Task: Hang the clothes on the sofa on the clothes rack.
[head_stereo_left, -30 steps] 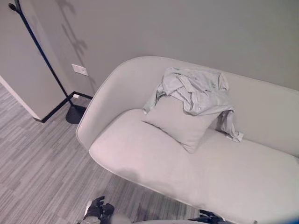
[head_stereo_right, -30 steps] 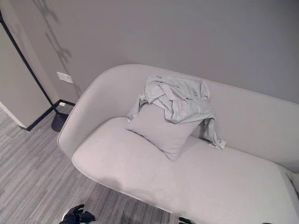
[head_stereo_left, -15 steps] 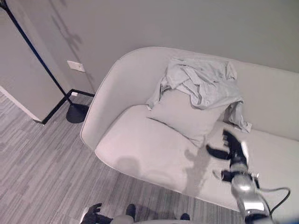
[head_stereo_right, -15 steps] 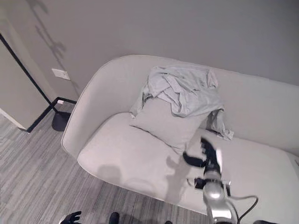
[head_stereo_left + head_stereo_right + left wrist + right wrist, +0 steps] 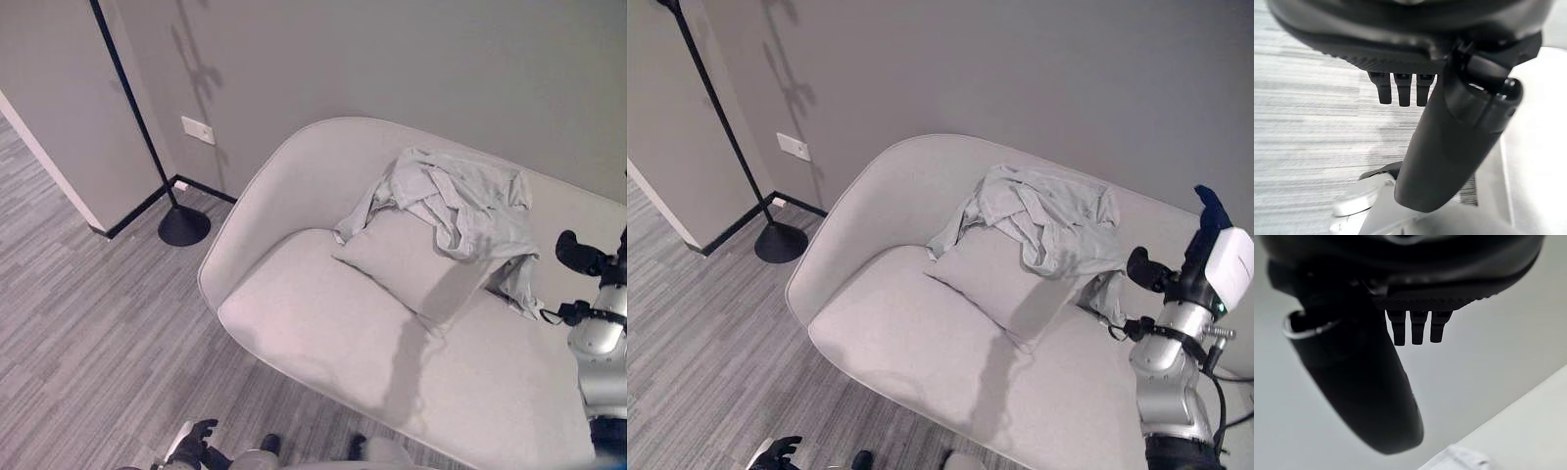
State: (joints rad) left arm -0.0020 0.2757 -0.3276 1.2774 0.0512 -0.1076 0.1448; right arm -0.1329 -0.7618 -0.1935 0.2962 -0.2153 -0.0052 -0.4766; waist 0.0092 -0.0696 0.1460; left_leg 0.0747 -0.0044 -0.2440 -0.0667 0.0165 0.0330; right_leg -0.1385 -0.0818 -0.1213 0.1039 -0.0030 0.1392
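Note:
A crumpled pale grey shirt (image 5: 462, 201) lies over a square cushion (image 5: 411, 272) and the backrest of a light grey sofa (image 5: 313, 328). The clothes rack is a thin black pole (image 5: 132, 98) on a round black base (image 5: 184, 225), standing on the floor to the left of the sofa. My right hand (image 5: 1193, 266) is raised over the seat just right of the shirt, not touching it; its fingers (image 5: 1419, 328) are straight and hold nothing. My left hand (image 5: 196, 441) hangs low over the floor with its fingers (image 5: 1400, 90) relaxed and empty.
A grey wall runs behind the sofa, with a white socket plate (image 5: 198, 129) near the rack. A wall corner with a dark skirting (image 5: 127, 217) juts out at the left. Striped grey carpet (image 5: 88, 333) lies between me and the rack.
The view has shifted. My right arm has come up from in front of the cushion to the right of the shirt. The left hand stays low.

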